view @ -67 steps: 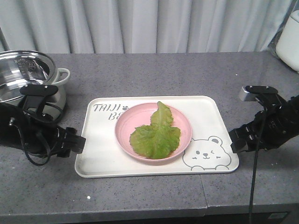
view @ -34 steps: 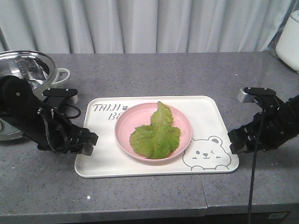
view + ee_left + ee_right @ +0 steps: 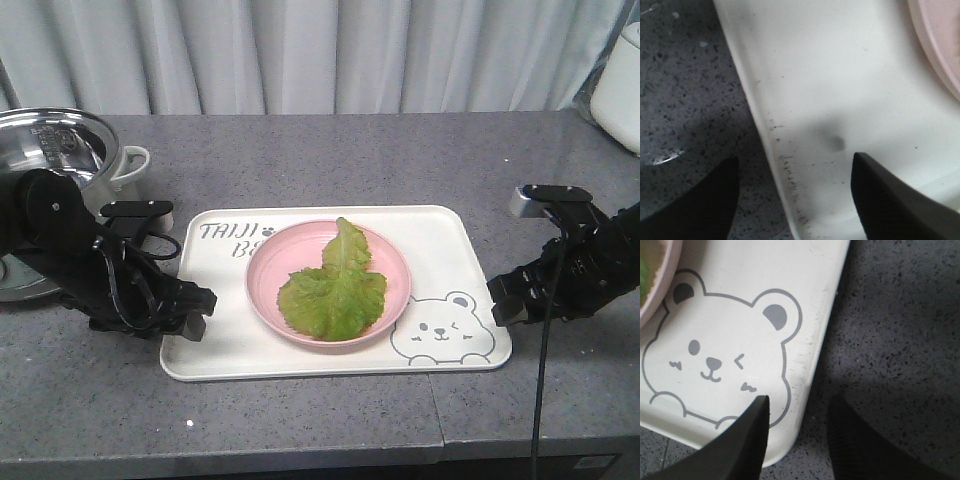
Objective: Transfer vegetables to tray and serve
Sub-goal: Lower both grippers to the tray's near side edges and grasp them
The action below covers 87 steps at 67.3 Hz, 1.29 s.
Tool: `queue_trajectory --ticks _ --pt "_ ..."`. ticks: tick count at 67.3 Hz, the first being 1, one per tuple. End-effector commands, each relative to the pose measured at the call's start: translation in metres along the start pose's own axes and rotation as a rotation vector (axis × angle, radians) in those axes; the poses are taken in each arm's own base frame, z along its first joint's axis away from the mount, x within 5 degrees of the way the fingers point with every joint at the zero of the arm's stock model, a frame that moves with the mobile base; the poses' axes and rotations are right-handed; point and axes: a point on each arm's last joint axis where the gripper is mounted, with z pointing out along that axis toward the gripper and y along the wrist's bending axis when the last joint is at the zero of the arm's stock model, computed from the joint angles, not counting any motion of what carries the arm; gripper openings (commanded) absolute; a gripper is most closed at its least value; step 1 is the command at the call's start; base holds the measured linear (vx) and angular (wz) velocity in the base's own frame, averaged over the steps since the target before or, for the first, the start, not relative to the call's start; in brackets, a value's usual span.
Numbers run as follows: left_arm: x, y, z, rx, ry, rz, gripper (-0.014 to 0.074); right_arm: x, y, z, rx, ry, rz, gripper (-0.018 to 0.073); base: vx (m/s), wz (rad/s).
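Observation:
The vegetables are one crinkled green lettuce leaf [image 3: 335, 290] lying in a round pink plate [image 3: 385, 255]. That plate stands on the cream tray [image 3: 215, 340] with the bear drawing [image 3: 443, 328]. My left gripper [image 3: 195, 310] is open at the tray's left edge. In the left wrist view its dark fingers [image 3: 715, 200] straddle the tray rim [image 3: 775, 150], one over the counter and one over the tray. My right gripper [image 3: 503, 300] is open at the right edge. Its fingertips [image 3: 757, 420] stand either side of the tray rim [image 3: 810, 365] by the bear.
A steel pot [image 3: 45, 150] with a white handle stands at the far left, just behind my left arm. A white appliance [image 3: 620, 85] sits at the back right corner. The grey counter [image 3: 330, 160] ends at a front edge below the tray.
My left arm has come down at the tray's left edge. The right gripper has barely shifted. Tray, plate and leaf have not moved.

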Motion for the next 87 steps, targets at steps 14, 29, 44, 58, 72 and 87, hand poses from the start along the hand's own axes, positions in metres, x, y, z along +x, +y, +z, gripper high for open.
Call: queue_trajectory --ticks 14,29,44,58,72,87 --pt "-0.008 -0.007 -0.019 0.029 -0.087 -0.009 0.0459 -0.009 0.004 -0.015 0.014 -0.094 -0.022 0.0277 0.0 0.0" --pt "-0.008 -0.007 -0.019 0.029 -0.087 -0.009 0.0459 -0.009 0.001 -0.006 0.003 -0.06 -0.011 0.0277 0.0 0.0" --pt "-0.008 -0.007 -0.019 0.029 -0.086 -0.009 0.0459 -0.008 -0.001 0.004 -0.016 -0.021 -0.009 0.0277 0.0 0.0" --pt "-0.008 -0.007 -0.019 0.029 -0.083 -0.009 0.045 -0.007 0.001 0.008 -0.063 0.002 -0.026 0.0277 0.0 0.0" --pt "-0.007 -0.007 -0.019 0.029 -0.079 -0.009 0.037 -0.006 0.002 0.008 -0.07 0.011 -0.026 0.0243 0.0 0.0" --pt "-0.007 -0.007 -0.019 0.029 -0.071 -0.007 0.0243 -0.004 0.001 0.013 -0.08 0.043 -0.023 0.0165 0.0 0.0"
